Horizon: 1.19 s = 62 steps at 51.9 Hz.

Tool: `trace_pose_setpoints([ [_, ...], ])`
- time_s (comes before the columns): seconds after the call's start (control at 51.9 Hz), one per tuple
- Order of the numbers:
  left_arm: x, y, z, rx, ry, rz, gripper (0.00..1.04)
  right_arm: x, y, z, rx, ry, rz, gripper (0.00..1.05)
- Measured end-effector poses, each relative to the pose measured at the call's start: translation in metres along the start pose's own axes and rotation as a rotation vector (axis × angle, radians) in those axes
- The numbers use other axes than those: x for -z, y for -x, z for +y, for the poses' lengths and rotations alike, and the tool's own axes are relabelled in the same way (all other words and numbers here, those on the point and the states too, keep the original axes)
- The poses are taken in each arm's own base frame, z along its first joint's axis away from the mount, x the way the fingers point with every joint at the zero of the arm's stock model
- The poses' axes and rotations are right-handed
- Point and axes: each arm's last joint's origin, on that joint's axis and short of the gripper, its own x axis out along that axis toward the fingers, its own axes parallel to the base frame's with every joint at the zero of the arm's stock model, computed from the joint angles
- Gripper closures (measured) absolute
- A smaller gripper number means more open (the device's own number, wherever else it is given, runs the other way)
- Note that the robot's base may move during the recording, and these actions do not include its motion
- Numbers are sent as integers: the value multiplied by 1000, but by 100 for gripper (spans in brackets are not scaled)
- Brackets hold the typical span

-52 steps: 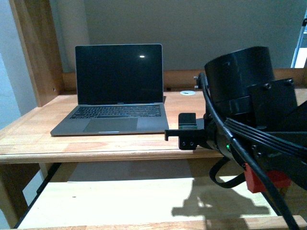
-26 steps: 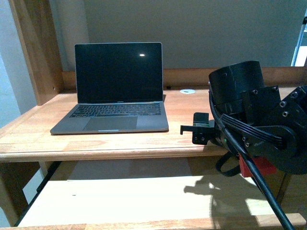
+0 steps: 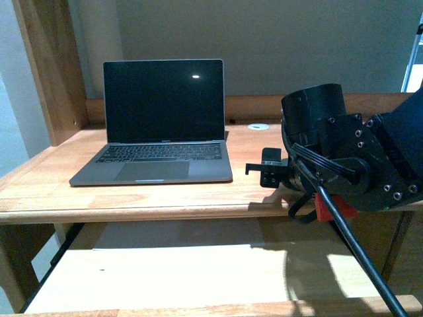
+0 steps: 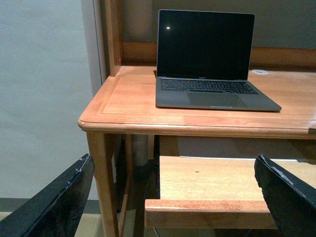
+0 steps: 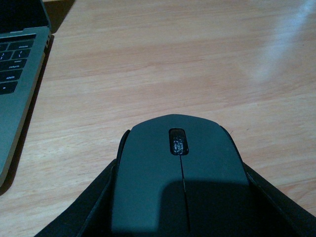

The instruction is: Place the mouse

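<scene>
In the right wrist view the matte black mouse [image 5: 177,163] with its scroll wheel sits between my right gripper's [image 5: 181,202] two black fingers [image 5: 84,217], which are shut on its sides. It is low over the wooden desktop [image 5: 163,59], right of the laptop's edge [image 5: 19,69]. I cannot tell if it touches the wood. In the front view the right gripper [image 3: 268,168] is over the desk's front right part and the mouse is hidden. My left gripper [image 4: 173,207] is open and empty, low in front of the desk's left corner.
The grey laptop [image 3: 162,125] stands open with a dark screen on the left of the desk [image 3: 132,201]. A white cable grommet [image 3: 258,126] is at the back. A pull-out shelf [image 3: 165,277] lies below the desktop. A wooden side panel [image 3: 49,66] stands at the left.
My right arm has moved forward, bringing the gripper with the mouse from in front of the desk's edge to over the desktop, right of the laptop.
</scene>
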Motion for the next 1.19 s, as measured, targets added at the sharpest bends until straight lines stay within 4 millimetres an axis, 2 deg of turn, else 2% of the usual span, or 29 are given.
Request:
trace_pose_setpoints([
  [0.443,0,0,0,0,0,0,7,-2,-1,-1,8,-12,-22,42],
  [0.809,0,0,0,0,0,0,7,4,-1,-1,32,-34,10,42],
  [1.002,0,0,0,0,0,0,7,13,-6,-4,46,-32,38,42],
  [1.195,0,0,0,-1,0,0,7,13,-6,-3,44,-34,32,42],
])
